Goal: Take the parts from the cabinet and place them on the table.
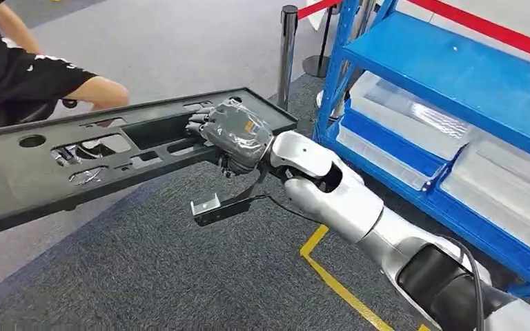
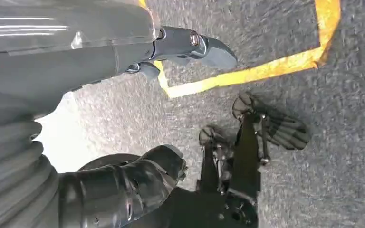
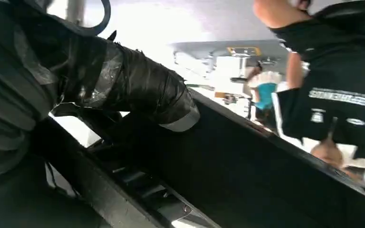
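Silver right arm (image 1: 359,207) reaches in from near right; our right hand (image 1: 231,134) grips the long black plastic part (image 1: 76,165) at its right end, fingers curled over the edge through a cutout. We see the part held in the air above grey carpet (image 1: 145,276), extending left toward a seated person (image 1: 34,69). Blue cabinet (image 1: 455,76) stands right. Left hand (image 2: 138,185) hangs over the floor, fingers open, holding nothing.
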